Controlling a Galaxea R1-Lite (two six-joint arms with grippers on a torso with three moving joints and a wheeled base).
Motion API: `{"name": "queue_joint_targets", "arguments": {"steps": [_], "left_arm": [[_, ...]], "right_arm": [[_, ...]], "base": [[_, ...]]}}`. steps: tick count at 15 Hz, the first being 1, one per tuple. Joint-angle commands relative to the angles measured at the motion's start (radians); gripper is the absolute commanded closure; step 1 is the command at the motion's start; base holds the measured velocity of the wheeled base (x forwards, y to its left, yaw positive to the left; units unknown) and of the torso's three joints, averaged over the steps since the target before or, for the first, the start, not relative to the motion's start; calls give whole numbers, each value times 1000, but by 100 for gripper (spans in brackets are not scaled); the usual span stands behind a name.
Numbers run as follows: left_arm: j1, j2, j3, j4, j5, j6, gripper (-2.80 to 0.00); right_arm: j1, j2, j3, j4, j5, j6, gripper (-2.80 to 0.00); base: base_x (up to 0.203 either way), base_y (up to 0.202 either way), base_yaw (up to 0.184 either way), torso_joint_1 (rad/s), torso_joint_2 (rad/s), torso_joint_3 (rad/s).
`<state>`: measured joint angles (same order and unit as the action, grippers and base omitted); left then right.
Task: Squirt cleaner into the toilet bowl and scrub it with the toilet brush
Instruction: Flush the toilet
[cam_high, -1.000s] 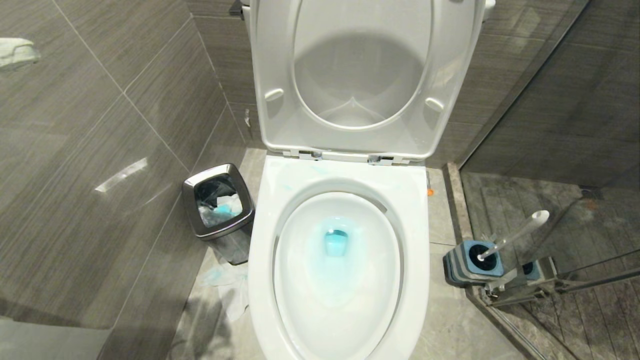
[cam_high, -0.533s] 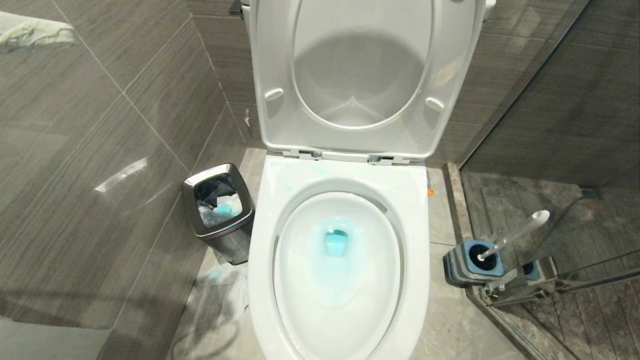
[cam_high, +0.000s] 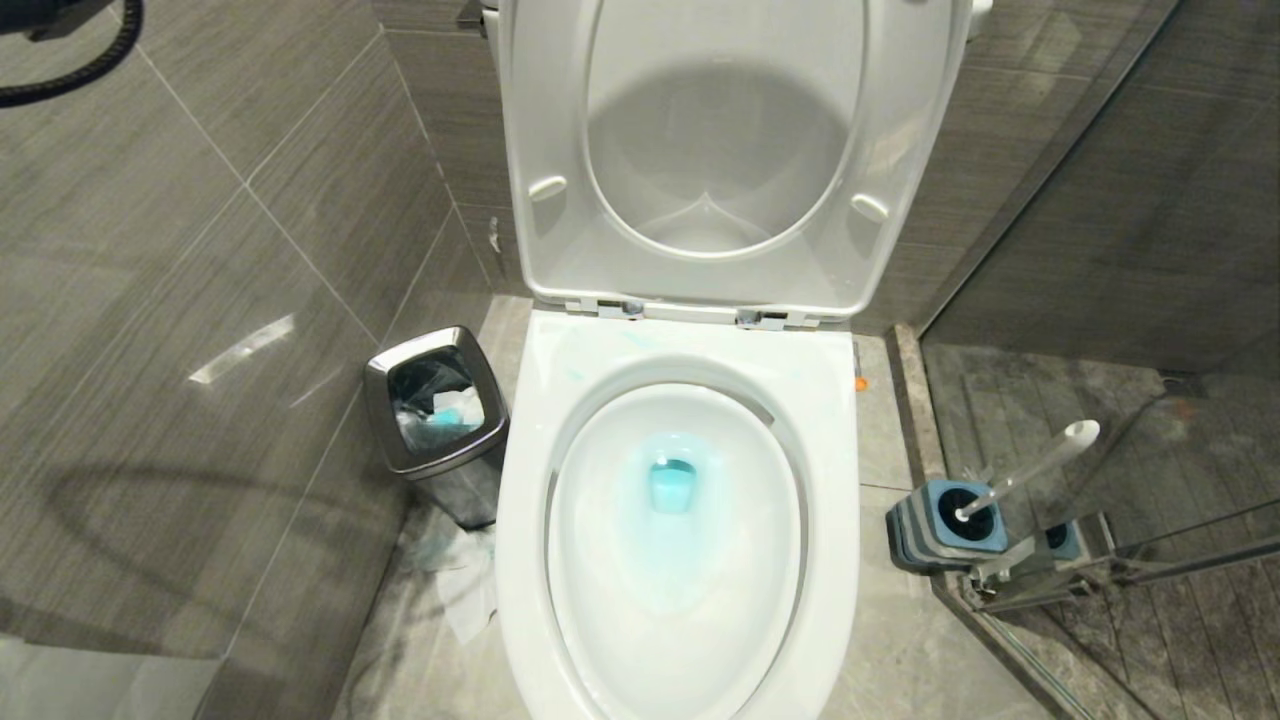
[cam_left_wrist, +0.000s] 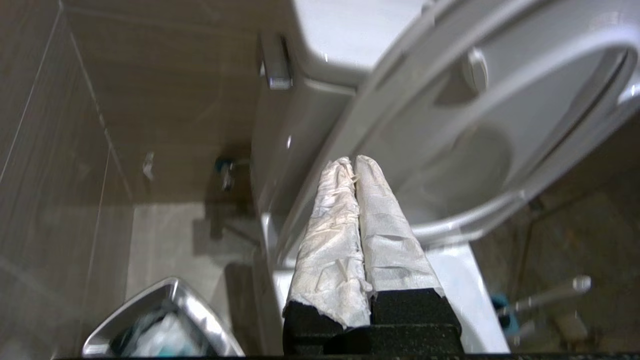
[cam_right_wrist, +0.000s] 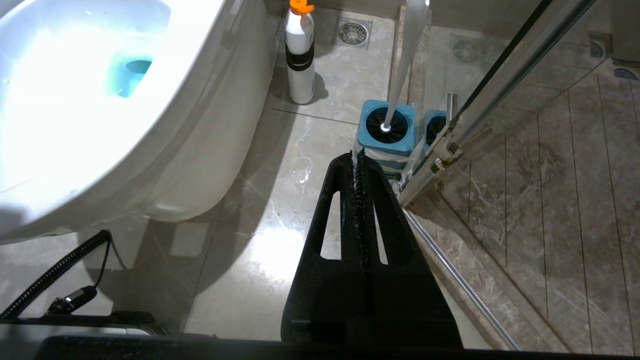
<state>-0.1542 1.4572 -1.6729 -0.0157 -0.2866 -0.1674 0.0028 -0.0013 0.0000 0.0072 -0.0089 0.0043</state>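
Toilet bowl (cam_high: 678, 560) lid up, turquoise cleaner (cam_high: 671, 487) pooled at its drain; toilet brush (cam_high: 1030, 468) in holder right of bowl; left gripper (cam_left_wrist: 354, 162) fingers together, empty, by the raised lid; right gripper (cam_right_wrist: 358, 159) pressed together near brush; no readable writing

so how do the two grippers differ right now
The left gripper has its fingers wrapped in white cloth; the right gripper is bare black with slotted fingers. The left points up at the raised toilet seat and tank; the right points nearly level, toward the toilet brush in its blue holder. Both have their jaws shut and hold nothing.
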Motion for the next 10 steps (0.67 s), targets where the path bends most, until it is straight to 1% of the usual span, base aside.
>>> {"name": "queue_joint_targets", "arguments": {"steps": [1, 2, 3, 4, 6, 8, 10], "left_arm": [[-11, 99, 2, -147, -3, -55, 0], [-17, 111, 5, -174, -4, -89, 0], [-18, 122, 5, -198, -22, -105, 0], [-15, 132, 0, -215, -38, -106, 0], [6, 164, -17, -262, -44, -104, 0], [13, 222, -76, -324, -41, -116, 0], [16, 288, -169, -380, -38, -132, 0]], "right_arm": [[0, 1, 0, 0, 0, 0, 0], [0, 1, 2, 0, 0, 0, 0], [0, 1, 1, 0, 0, 0, 0], [0, 1, 0, 0, 0, 0, 0], [0, 1, 0, 0, 0, 0, 0], [0, 1, 1, 0, 0, 0, 0], [0, 1, 1, 0, 0, 0, 0]], "base": [[0, 0, 0, 0, 0, 0], [0, 0, 0, 0, 0, 0], [0, 0, 0, 0, 0, 0], [0, 0, 0, 0, 0, 0], [0, 0, 0, 0, 0, 0], [0, 0, 0, 0, 0, 0], [0, 0, 0, 0, 0, 0]]}}
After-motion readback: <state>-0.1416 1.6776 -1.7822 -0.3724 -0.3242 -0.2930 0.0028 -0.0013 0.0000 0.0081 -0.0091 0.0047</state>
